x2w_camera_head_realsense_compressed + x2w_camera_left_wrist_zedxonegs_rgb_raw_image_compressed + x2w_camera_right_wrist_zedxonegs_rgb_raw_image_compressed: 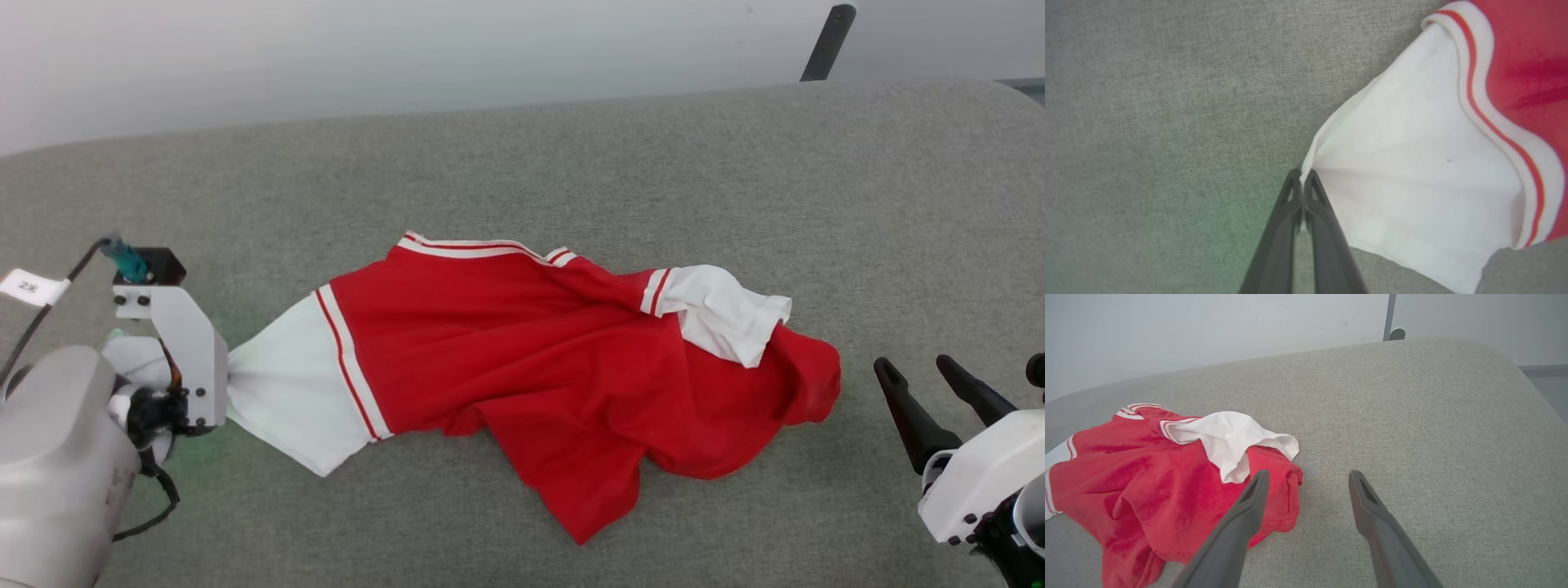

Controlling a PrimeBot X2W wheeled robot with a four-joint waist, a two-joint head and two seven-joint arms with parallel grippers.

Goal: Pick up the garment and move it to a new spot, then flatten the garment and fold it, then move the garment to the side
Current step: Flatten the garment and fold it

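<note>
Left gripper [1303, 174]: from the head, its fingertips are hidden behind its own grey bracket [192, 351].
Right gripper [914, 363]: body cut off at the lower right corner.
Shirt [522, 359]: crumpled right end covers its own lower layers.
Dark post [826, 41]: lower end hidden behind the table edge.

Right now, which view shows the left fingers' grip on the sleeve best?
Left wrist view: the fingers are shut on the sleeve's edge. Head view shows the sleeve stretched to the left gripper; right wrist view, a sliver.
</note>
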